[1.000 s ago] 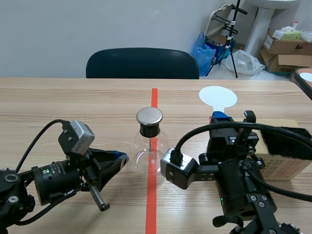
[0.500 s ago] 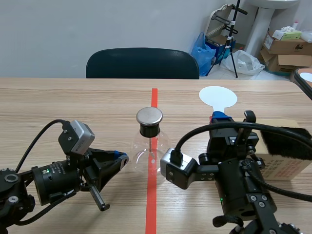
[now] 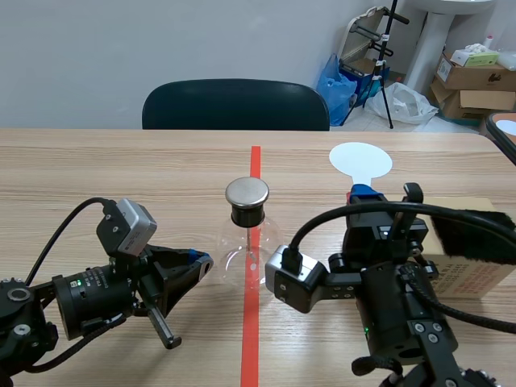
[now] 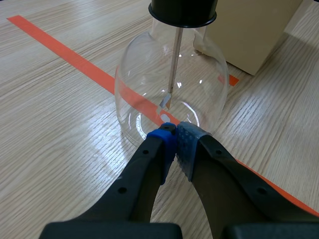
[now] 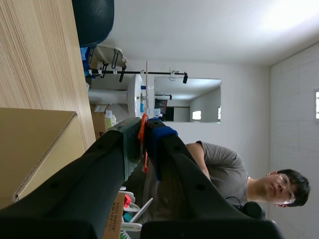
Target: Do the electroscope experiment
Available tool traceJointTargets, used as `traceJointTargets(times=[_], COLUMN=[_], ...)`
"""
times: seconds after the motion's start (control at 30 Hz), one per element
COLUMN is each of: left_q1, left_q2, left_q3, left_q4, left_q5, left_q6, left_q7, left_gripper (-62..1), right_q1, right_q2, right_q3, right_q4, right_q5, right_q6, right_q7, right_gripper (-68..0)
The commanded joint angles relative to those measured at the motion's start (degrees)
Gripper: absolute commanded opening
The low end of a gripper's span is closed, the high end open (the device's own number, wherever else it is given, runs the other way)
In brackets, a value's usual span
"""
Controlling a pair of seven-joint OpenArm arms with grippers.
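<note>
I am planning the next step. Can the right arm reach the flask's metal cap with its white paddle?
Probably yes: the metal cap stands bare, nothing between it and the paddle, and the left tool sits low beside the flask.

You've got a wooden table (image 3: 121, 169): the glass flask (image 3: 234, 246) stands on its middle red tape line (image 3: 255, 165), with a cardboard box (image 3: 472, 278) to the right.

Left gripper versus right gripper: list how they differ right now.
The left gripper is shut on nothing; the right gripper is shut on the handle of the white paddle. The left gripper's tips sit at the base of the glass flask; the right gripper stands apart from it, beside the cardboard box. Both have black fingers.
</note>
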Motion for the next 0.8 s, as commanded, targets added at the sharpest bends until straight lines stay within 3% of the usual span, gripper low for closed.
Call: traceJointTargets(times=[0.0, 0.53, 0.77], left_q1=[-0.2, -0.2, -0.2], left_q2=[0.3, 0.3, 0.3], left_q3=[-0.3, -0.3, -0.3], left_q4=[0.7, 0.7, 0.7], left_q5=[-0.3, -0.3, -0.3], left_q6=[-0.2, -0.2, -0.2], left_q7=[-0.8, -0.8, -0.8], left_gripper=[-57.9, -57.9, -57.9], right_q1=[0.5, 0.5, -1.2], right_q2=[0.3, 0.3, 0.3], right_q3=[0.4, 0.4, 1.9], right_q4=[1.1, 1.1, 1.9], right_q5=[-0.3, -0.6, -0.7], right_q6=[-0.8, -0.8, -2.2], right_q7=[0.0, 0.0, 0.4], right_gripper=[-66.2, -66.2, -66.2])
